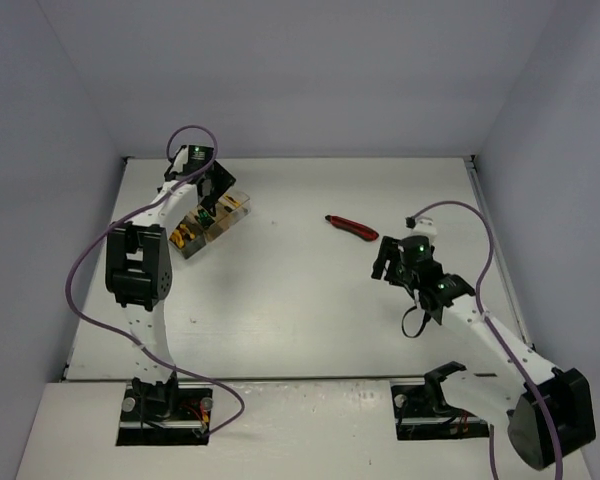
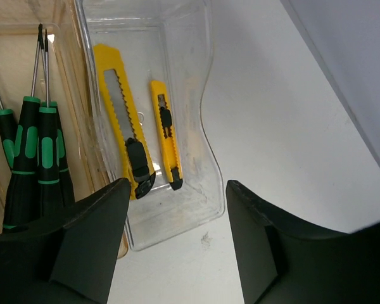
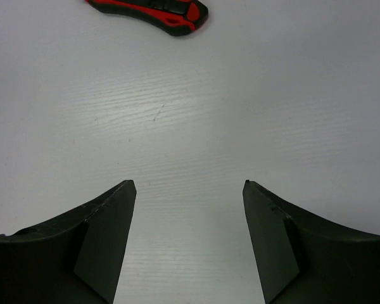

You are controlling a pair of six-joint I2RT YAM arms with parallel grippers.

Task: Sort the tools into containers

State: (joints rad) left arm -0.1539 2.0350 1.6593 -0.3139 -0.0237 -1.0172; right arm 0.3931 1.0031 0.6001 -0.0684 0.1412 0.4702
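One red-black utility knife (image 3: 153, 11) | ahead of right gripper (image 3: 189, 185) | not touching

Right wrist view: red-black utility knife (image 3: 153, 12) cut off by top edge.
Left wrist view: black-green screwdrivers (image 2: 38, 152), handle ends hidden behind a finger (image 2: 82, 247) of the left gripper (image 2: 177, 187); amber bin (image 2: 16, 63) cropped at left.

Clear glossy plastic bin (image 2: 202, 114); matt white table (image 3: 240, 114).
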